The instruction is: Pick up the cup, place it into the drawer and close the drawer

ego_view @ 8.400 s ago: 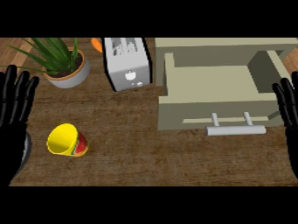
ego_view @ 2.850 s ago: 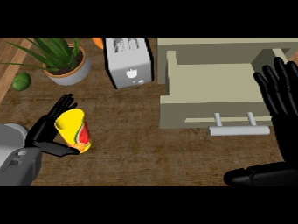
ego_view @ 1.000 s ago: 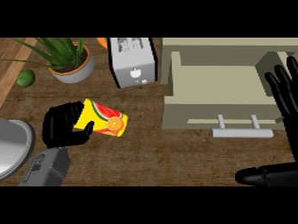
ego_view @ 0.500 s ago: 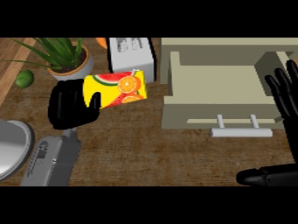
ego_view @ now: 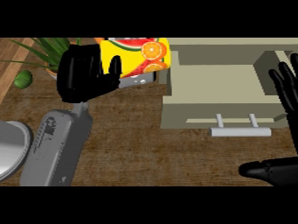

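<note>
Left hand (ego_view: 86, 78) now carries the cup (ego_view: 138, 56) high off the counter, fingers and thumb curled round its yellow, fruit-printed side. Half a second back it was lower and further left; a second back it was only just clear of the wood. So the lift is done and the carry toward the drawer (ego_view: 212, 81) is under way. From the head view, the one view there is, the cup's right edge sits just beside the drawer's left wall, not yet over the open tray, and it hides most of the toaster (ego_view: 140, 79) behind it. The plant (ego_view: 51, 50) stands further left, near a small green fruit (ego_view: 22, 78).

Over on the right edge, the right hand (ego_view: 297, 85) rests with straight fingers up, holding nothing, much where it was a moment ago. The drawer is pulled out, its handle (ego_view: 239, 131) toward the robot. To my eye the cup needs to travel a little more to the right before it can be lowered in; the closing push comes after.
</note>
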### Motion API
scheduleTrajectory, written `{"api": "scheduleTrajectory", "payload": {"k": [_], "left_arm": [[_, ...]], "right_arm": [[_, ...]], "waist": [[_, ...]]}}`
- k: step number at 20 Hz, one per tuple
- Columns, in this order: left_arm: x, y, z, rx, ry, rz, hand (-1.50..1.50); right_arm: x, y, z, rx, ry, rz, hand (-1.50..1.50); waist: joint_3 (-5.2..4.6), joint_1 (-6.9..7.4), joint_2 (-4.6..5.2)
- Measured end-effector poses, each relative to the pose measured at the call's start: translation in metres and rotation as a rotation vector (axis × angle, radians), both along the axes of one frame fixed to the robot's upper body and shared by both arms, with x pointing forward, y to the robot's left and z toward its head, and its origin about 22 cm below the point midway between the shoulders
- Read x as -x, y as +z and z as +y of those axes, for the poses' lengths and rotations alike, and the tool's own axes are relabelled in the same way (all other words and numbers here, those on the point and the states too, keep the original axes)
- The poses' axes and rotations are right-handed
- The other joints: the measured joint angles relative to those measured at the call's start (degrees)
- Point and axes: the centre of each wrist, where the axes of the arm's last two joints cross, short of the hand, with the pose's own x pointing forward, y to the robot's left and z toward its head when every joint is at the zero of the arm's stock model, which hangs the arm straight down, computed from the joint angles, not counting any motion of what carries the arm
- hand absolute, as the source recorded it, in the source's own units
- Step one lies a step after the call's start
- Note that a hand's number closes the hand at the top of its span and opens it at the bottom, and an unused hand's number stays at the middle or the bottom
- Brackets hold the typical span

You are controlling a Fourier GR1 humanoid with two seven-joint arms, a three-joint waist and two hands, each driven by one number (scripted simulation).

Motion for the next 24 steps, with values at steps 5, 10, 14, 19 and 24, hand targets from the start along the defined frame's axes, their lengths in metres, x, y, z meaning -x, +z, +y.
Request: {"api": "scheduleTrajectory", "payload": {"k": [5,10,14,19,24], "left_arm": [[-0.019,0.035,-0.028,-0.041,0.008,-0.007,1.5],[-0.033,0.05,-0.055,-0.082,0.004,0.006,1.5],[-0.042,0.066,-0.071,-0.106,-0.007,0.029,1.5],[-0.049,0.061,-0.097,-0.148,0.002,0.056,1.5],[-0.064,0.057,-0.114,-0.168,0.015,0.088,1.5]], "right_arm": [[0.004,-0.007,0.002,-0.003,0.01,0.001,-1.5],[0.004,-0.012,-0.002,-0.003,0.012,0.006,-1.5],[0.004,-0.01,-0.002,-0.001,0.009,0.0,-1.5],[0.0,-0.014,-0.003,0.001,0.011,0.0,-1.5],[0.0,-0.013,-0.002,-0.001,0.022,-0.001,-1.5]], "waist": [[0.01,-0.23,0.04],[0.0,-0.38,0.08],[0.0,-0.43,0.09],[0.0,-0.77,0.16],[0.01,-1.51,0.35]]}}
